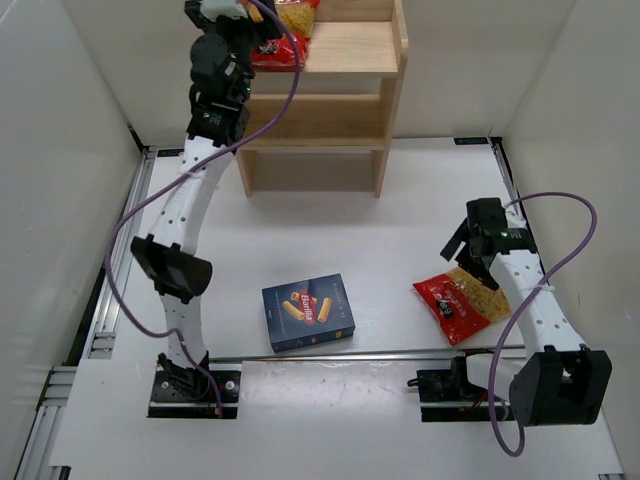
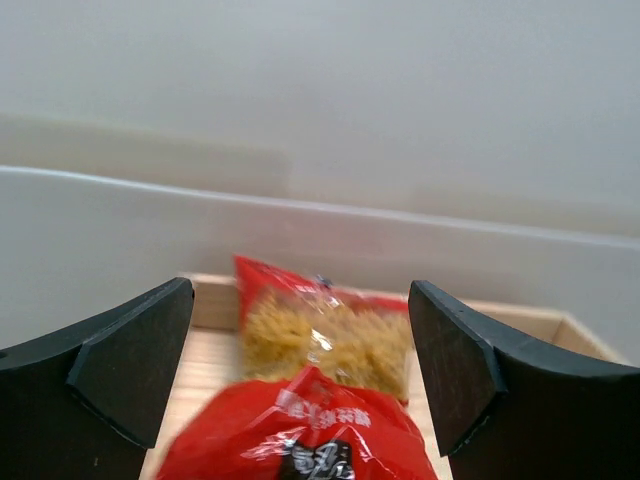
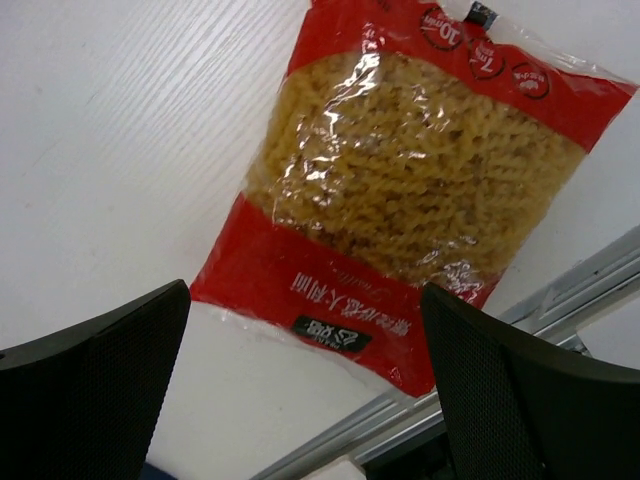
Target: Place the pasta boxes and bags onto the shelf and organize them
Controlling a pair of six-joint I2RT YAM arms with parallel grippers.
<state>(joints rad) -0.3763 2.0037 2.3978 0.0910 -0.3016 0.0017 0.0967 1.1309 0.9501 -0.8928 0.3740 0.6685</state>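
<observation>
One red pasta bag (image 1: 283, 32) lies on the upper board of the wooden shelf (image 1: 350, 50). My left gripper (image 1: 252, 22) is open at that board, its jaws standing either side of the bag (image 2: 322, 395) without touching it; the board's wood (image 2: 200, 365) shows beside the bag. The second red bag (image 1: 462, 303) lies flat on the table at the right. My right gripper (image 1: 461, 250) hovers open just beyond its far end, and the bag (image 3: 420, 190) fills the right wrist view between the open gripper (image 3: 305, 295). The dark blue pasta box (image 1: 308, 312) lies flat at the table's front middle.
The shelf's lower boards (image 1: 320, 115) hold nothing. A metal rail (image 1: 380, 355) runs along the table's near edge, right by the second bag's corner (image 3: 450, 420). White walls close in on the left, right and back.
</observation>
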